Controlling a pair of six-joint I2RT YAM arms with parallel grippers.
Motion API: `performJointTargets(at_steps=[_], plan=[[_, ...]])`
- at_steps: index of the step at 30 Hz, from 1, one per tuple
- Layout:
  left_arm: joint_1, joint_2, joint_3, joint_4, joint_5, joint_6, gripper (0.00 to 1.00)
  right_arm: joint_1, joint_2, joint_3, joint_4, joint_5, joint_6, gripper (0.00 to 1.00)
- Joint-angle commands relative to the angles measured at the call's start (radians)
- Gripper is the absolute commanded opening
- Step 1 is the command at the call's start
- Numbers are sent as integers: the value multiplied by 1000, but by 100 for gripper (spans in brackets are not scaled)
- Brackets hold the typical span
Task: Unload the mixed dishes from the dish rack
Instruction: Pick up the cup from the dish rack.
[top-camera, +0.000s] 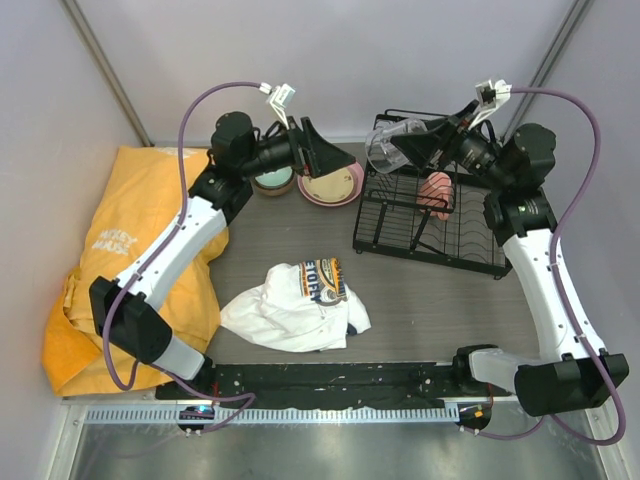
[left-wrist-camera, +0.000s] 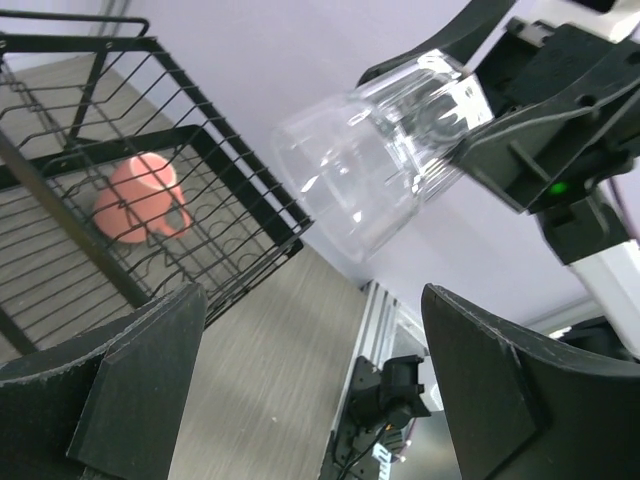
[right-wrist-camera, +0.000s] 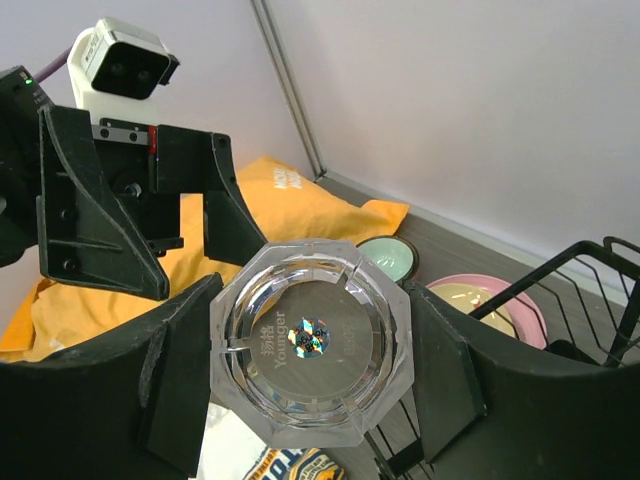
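While my right gripper clamps the clear glass sideways, my wide-open, empty left gripper may, I think, misjudge the handover and drop it.

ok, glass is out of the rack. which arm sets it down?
Right, probably. Its pincer already grips the clear glass above the dish rack. The left pincer faces it open and empty, so a handover looks possible instead.

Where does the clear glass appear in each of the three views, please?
Top view: the glass is upper middle-right, above the rack's left end, held by the right gripper.
Left wrist view: upper centre, lying sideways in the air.
Right wrist view: lower centre, base toward the camera, between the fingers.
Shared landmark: the black wire rack.
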Motion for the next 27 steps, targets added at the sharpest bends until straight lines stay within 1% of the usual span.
performJointTargets(at_steps=[1, 3, 9, 11, 12, 18, 26, 27], plan=[[-17, 6, -16, 156, 46, -74, 92, 13, -21, -21, 125, -30, 49, 30], [-23, 4, -31, 199, 60, -108, 89, 21, -18, -30, 134, -34, 52, 30], [-38, 27, -4, 202, 86, -134, 87, 30, -17, -61, 192, -53, 101, 30], [-46, 32, 2, 204, 88, -137, 84, 30, -13, -67, 200, -57, 109, 29], [-47, 35, 4, 205, 89, -138, 81, 32, -12, -69, 201, -57, 108, 29], [-56, 55, 5, 254, 106, -193, 69, 40, -9, -96, 247, -66, 134, 29], [-78, 82, 13, 325, 148, -256, 59, 44, -20, -148, 295, -76, 158, 29], [-78, 87, 12, 336, 154, -264, 57, 44, -21, -150, 304, -77, 164, 29]])
